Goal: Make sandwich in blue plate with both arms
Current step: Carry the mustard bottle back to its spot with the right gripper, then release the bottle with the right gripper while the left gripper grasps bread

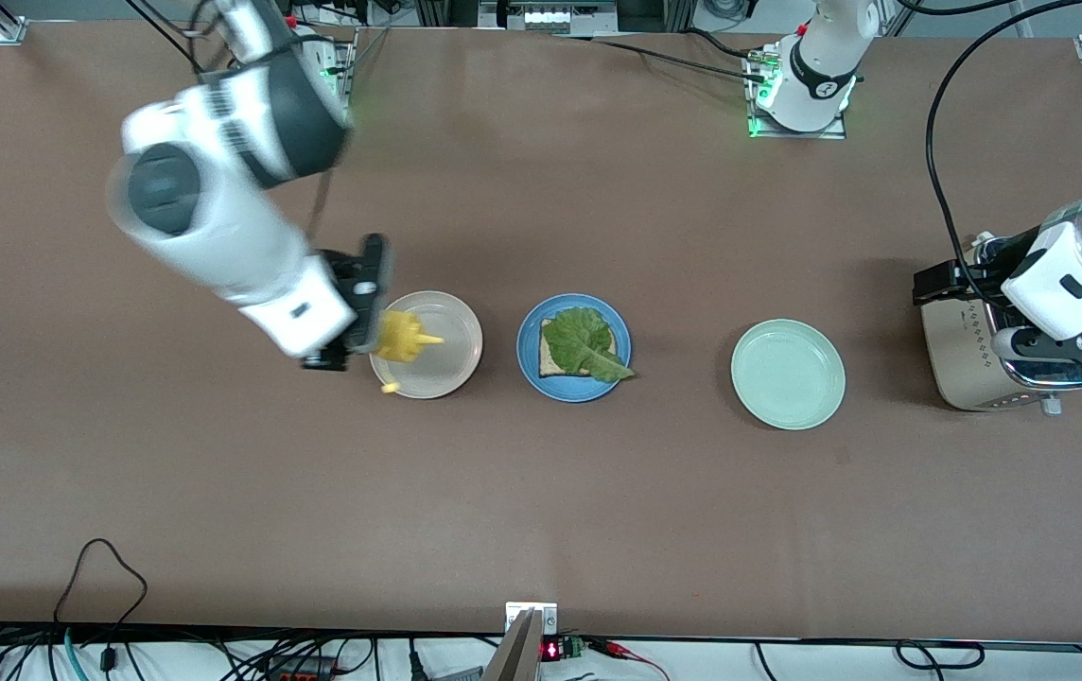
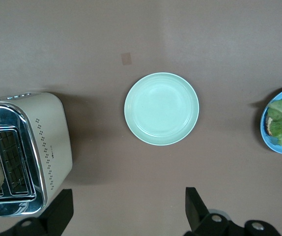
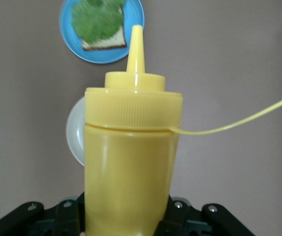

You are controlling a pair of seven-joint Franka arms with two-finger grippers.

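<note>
We're on the sauce step: right tool (image 1: 366,326) clamped on yellow bottle (image 1: 401,338) over beige plate (image 1: 451,376). Bread and lettuce (image 1: 583,344) sitting in blue plate (image 1: 532,364); next, carrying the nozzle away from it. Left tool (image 2: 126,211) waiting spread apart by toaster (image 1: 981,364).

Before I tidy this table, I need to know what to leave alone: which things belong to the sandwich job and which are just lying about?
In use:
- blue plate, bread slice, lettuce leaf
- yellow squeeze bottle, shut in the right tool over the beige-white plate
- toaster, bread in its slot, left tool over it

Lying about:
- mint-green plate
</note>
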